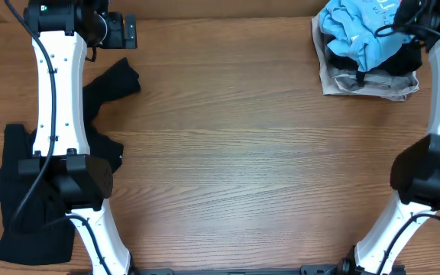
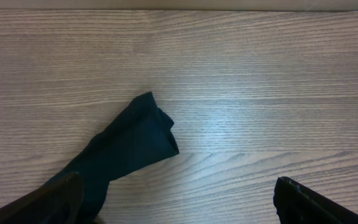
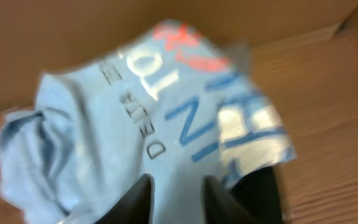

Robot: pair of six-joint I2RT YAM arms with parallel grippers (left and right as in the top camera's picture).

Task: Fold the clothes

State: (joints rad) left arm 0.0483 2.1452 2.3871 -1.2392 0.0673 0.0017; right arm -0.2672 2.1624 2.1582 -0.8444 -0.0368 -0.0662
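My right gripper (image 3: 178, 186) is empty above the blue shirt (image 3: 104, 124) at the overhead view's upper right. My left gripper (image 2: 178, 184) hangs open above the black top (image 2: 126, 149).

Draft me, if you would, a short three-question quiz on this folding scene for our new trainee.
1. True or false: the left gripper is shut on the black top.
2. Where on the table does the light blue T-shirt lie? A. near left corner; B. far right corner; C. centre.
3. Fill in: the cloth beneath the fingers of the right gripper belongs to the ___.
Key: 1 false, its jaws stand wide open and hold nothing; 2 B; 3 light blue T-shirt.
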